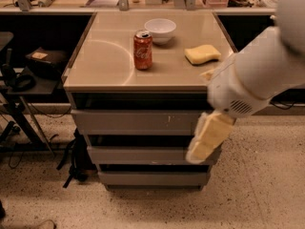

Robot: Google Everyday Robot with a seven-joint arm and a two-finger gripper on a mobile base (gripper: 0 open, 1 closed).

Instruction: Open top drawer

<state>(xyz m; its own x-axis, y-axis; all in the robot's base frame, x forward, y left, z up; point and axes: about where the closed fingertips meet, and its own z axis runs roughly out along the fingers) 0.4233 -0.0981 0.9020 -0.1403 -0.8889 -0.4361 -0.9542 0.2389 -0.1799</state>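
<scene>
The top drawer (133, 122) is the widest grey flat front just under the tabletop, with small white scuffs right of centre. It looks closed, flush with the cabinet. Two narrower grey drawer fronts sit below it. My gripper (208, 138) is cream-coloured and hangs from the white arm (257, 75). It lies in front of the right end of the top drawer and the middle drawer and hides that corner. I cannot tell whether it touches the drawer.
On the beige tabletop (105, 66) stand a red soda can (143, 50), a white bowl (160, 30) and a yellow sponge (202, 54). A black stand with gear (28, 70) and a dark bag (76, 161) are at the left. The floor is speckled.
</scene>
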